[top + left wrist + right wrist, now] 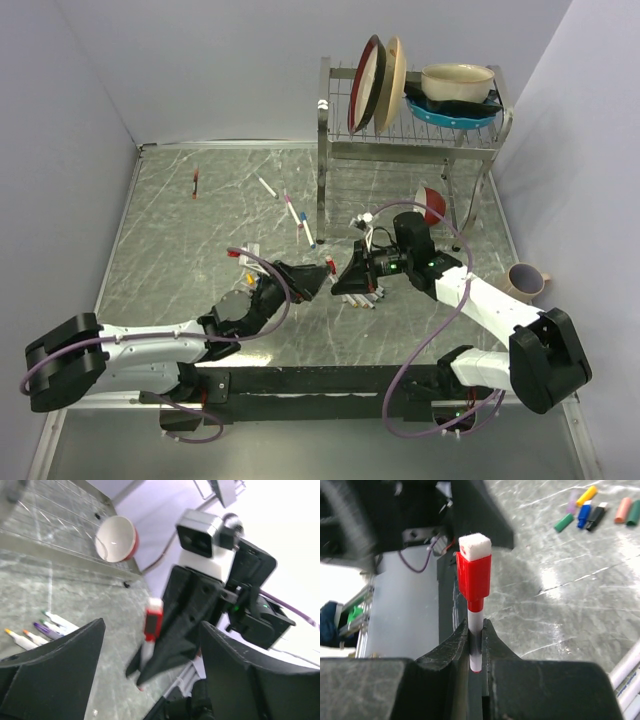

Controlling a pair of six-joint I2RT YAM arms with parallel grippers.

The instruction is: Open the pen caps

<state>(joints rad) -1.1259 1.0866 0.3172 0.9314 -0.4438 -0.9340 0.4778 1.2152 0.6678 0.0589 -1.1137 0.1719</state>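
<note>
Pen cap (pixel 475 575) of red plastic, squarish with a white end, upright in front of the dish rack (pixel 410 130).
Below it the right gripper (pixel 476 636) pinches the thin white pen (pixel 474 616); the left gripper (pixel 152 630) faces it, jaws wide. The right wrist view shows loose caps (pixel 592 512), short cylinders, on the marbled table (pixel 560 605).

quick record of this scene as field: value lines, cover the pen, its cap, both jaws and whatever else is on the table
held pen: thin white marker pen, gripped near its lower end
cap state: red plastic cap on the pen's upper end, not yet off
right jaws: shut on the pen barrel below the cap
left jaws: open, facing the cap, not touching it
loose caps: small coloured plastic caps lying on the grey marbled table
uncapped pens: several white pens lying together
nearby: red bowl with white inside
</note>
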